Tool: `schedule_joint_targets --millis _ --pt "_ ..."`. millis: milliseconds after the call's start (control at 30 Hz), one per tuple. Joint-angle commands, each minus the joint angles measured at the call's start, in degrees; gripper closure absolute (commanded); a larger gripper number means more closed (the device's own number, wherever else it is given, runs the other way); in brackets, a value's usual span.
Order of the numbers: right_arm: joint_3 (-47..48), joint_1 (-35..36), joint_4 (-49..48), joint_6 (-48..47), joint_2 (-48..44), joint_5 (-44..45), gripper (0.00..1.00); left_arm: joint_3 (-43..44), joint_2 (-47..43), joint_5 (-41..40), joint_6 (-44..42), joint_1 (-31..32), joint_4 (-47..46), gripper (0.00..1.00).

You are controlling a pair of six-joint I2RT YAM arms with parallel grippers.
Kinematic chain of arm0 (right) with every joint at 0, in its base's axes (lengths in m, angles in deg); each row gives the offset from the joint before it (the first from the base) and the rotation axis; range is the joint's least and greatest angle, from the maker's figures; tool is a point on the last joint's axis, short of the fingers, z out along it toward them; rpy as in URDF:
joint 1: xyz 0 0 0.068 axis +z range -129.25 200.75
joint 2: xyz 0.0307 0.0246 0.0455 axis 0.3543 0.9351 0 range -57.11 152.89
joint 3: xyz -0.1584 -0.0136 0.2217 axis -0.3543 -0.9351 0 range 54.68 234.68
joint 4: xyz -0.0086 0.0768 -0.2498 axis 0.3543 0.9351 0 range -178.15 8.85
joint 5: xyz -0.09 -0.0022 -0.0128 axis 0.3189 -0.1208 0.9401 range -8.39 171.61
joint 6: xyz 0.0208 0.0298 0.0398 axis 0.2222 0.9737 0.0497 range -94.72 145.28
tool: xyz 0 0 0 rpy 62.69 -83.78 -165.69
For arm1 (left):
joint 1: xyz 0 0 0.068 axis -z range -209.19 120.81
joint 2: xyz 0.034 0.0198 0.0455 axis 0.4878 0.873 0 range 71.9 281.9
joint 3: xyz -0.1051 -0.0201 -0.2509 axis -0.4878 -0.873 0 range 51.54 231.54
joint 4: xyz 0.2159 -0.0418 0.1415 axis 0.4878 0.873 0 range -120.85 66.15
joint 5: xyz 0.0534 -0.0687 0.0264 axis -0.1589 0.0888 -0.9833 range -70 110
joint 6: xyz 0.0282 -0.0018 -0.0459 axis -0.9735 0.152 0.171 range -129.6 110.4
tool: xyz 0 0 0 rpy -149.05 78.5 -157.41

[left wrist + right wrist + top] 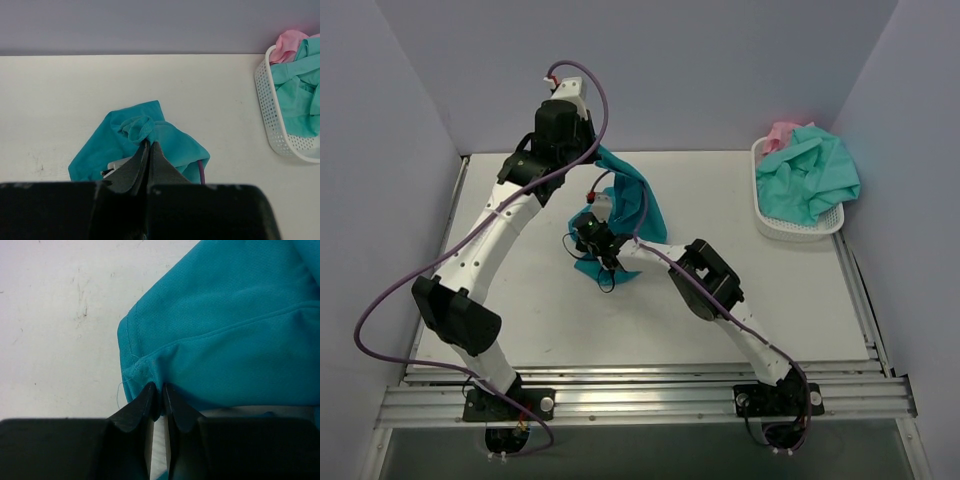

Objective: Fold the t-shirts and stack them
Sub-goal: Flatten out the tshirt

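1. Cloth was pinched in both of my tools. My left gripper was fully closed, with a bunched fold of the teal t-shirt caught at its tips.
2. My right gripper was drawn in to a narrow slit. A stitched hem corner of the same shirt sat at its tips, which I took for a pinch on that hem.
3. The shirt hung in the air over the middle of the tabletop, somewhat toward its far edge. It was crumpled rather than spread, and its lowest folds drooped to the surface.
4. The line that mattered ran from far to near. My left grip was the high end, toward the far edge. My right grip was the low end, nearer the near edge and just above the tabletop. The shirt's long axis lay between them.
5. I judged that the next move was to draw those two ends apart along that line and so open the cloth.
6. The white perforated basket stood at the far right corner, well apart, holding the mint-green t-shirt and the pink t-shirt. My right arm was the nearer one to it.
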Motion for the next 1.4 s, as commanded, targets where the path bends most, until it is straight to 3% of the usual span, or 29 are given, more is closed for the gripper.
schedule_joint_targets --millis 0,67,300,400,633,833,1000,1167,1367 --pt "1.65 -0.47 3.02 0.85 2.77 -0.80 0.93 -0.33 -2.48 0.70 0.74 -0.90 -3.52 0.98" --pt "1.74 -0.38 3.28 1.03 2.95 -0.80 1.00 -0.68 -2.65 0.70 0.74 -0.99 -3.61 0.98" --pt "-1.93 -0.03 2.23 0.42 -0.03 1.65 1.00 -0.86 -1.69 0.53 0.74 -1.08 -3.78 0.98" --pt "-6.41 1.11 0.65 -0.46 -5.82 4.80 1.00 -1.65 -2.38 -0.52 0.12 -1.08 -5.35 0.98" --pt "-26.36 7.16 1.25 -3.80 -36.27 12.01 1.00 -3.50 -5.91 -5.36 -1.29 -2.04 -7.74 0.98" --pt "-29.28 16.39 14.34 -4.59 -57.41 23.26 1.00 -1.47 -5.73 -8.00 -1.55 -2.39 -5.54 0.98" --pt "-27.79 22.55 27.77 -2.84 -71.63 37.76 1.00 -2.53 -7.84 -9.93 -1.29 -2.48 -4.22 0.98" --pt "-27.00 24.14 37.10 0.06 -80.54 46.12 1.00 -5.07 -11.79 -16.76 -1.29 -2.48 -2.82 0.98" --pt "-23.84 24.06 55.10 8.84 -87.31 54.21 1.00 -9.90 -20.12 -28.63 -0.41 -2.39 -1.41 0.98"
